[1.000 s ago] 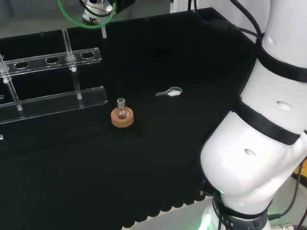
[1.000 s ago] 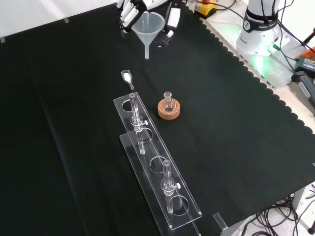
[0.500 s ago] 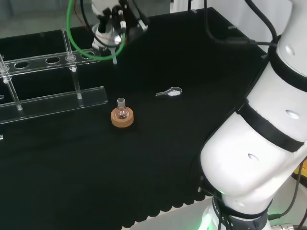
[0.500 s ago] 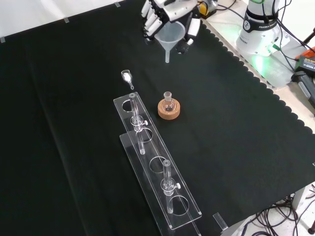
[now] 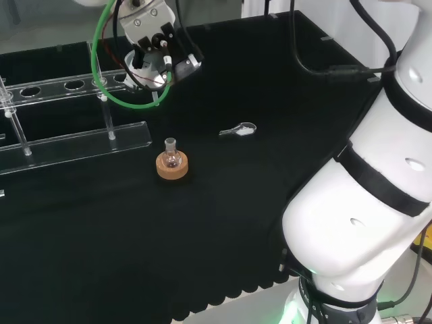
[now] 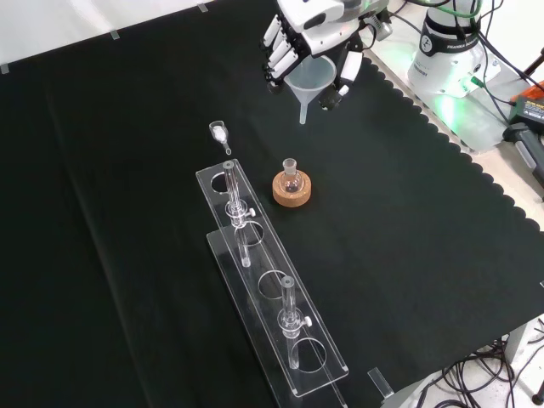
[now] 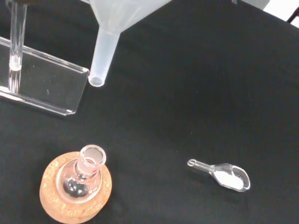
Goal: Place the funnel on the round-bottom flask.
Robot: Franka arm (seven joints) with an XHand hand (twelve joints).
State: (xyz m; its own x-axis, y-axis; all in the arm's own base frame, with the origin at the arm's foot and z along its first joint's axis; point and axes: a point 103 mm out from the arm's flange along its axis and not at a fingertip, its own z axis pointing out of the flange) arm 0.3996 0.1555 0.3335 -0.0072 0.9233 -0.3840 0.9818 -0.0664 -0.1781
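The black and white robot hand [image 6: 316,34] has its fingers curled around a translucent white plastic funnel [image 6: 308,81], spout pointing down, raised above the black cloth tabletop [image 6: 408,238]. Below the robot hand and off to one side, a small clear glass round-bottom flask [image 6: 291,179] sits on a cork ring stand [image 6: 291,192]. The flask neck is narrow, so a slightly misaligned spout could tip the flask.
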